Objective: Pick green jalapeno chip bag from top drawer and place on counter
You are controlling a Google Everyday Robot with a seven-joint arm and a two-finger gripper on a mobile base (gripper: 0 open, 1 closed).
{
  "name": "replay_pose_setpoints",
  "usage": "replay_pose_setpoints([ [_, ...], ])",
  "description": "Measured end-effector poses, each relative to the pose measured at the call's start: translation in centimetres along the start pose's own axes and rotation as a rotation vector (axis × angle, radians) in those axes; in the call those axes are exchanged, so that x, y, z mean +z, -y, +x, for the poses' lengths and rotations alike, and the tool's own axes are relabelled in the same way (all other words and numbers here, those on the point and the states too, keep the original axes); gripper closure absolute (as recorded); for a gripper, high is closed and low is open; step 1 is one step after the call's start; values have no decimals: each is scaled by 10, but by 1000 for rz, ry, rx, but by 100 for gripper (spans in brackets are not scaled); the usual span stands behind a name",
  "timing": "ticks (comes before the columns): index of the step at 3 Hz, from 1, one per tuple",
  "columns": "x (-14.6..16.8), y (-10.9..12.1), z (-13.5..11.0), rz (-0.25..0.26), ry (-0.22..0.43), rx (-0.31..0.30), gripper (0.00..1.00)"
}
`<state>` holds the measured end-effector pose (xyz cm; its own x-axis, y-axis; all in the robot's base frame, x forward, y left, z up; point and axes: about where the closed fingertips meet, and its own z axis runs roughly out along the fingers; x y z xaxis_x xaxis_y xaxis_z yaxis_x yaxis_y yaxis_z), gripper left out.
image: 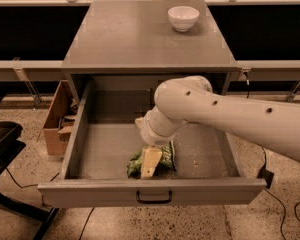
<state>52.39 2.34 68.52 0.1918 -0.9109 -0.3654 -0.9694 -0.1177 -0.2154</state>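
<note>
The green jalapeno chip bag lies crumpled on the floor of the open top drawer, near its front panel with the black handle. My gripper reaches down into the drawer and sits right over the bag's middle, covering part of it. The white arm comes in from the right across the drawer. The counter is the flat grey cabinet top behind the drawer.
A white bowl stands on the counter at the back right. A brown cardboard box sits on the floor left of the drawer. A dark chair stands at the far left. Cables lie on the floor at right.
</note>
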Motion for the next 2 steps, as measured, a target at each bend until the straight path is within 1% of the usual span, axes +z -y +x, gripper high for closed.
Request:
replay_pose_setpoints([
  [1,23,-4,-7,-19,9,-16,16],
  [2,25,-2,-8,-22,6,-27,47],
])
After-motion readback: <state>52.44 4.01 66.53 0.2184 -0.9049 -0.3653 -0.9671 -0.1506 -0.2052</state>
